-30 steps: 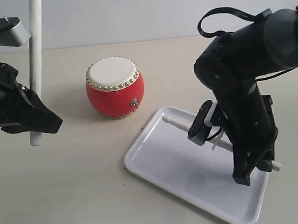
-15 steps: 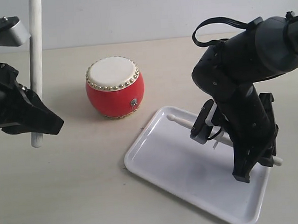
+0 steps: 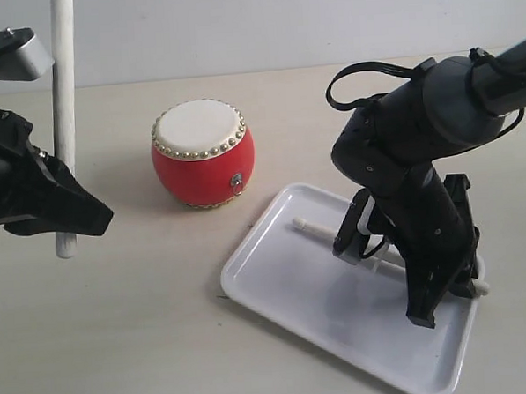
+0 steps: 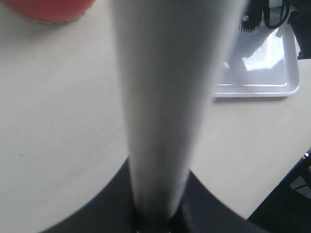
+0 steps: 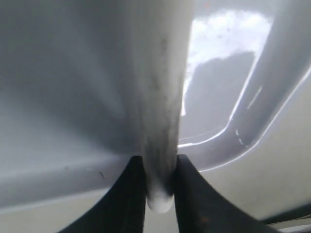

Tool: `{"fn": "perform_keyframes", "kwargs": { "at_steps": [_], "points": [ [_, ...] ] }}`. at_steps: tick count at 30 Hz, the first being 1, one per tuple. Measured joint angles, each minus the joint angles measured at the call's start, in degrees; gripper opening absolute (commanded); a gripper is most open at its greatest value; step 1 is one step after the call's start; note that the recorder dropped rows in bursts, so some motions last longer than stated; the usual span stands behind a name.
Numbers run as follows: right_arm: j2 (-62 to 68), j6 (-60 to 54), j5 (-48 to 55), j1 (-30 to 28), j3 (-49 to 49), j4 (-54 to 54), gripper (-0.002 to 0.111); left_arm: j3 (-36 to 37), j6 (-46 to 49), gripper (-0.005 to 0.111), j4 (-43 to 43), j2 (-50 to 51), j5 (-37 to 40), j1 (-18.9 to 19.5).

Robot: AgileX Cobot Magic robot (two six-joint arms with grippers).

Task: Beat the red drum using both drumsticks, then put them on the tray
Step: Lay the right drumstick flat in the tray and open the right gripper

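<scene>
The upright pale wooden drumstick (image 3: pixel 64 101) runs off the exterior view's top edge and blurs in the left wrist view, whose edge cuts the small red barrel drum (image 4: pixel 53 7). The black right arm (image 3: pixel 411 154) covers most of the second pale drumstick (image 3: pixel 311 229)

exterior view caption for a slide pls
Right gripper holds one drumstick over the tray; left gripper holds the second drumstick upright beside the red drum.
</scene>
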Motion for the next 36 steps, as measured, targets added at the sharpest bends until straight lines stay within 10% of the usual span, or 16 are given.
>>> {"fn": "perform_keyframes", "kwargs": {
  "at_steps": [36],
  "points": [
    [0.1, 5.2, 1.2, 0.0, -6.2, -0.4, 0.0, 0.0, 0.0, 0.0, 0.0, 0.0, 0.0, 0.0]
  ]
}}
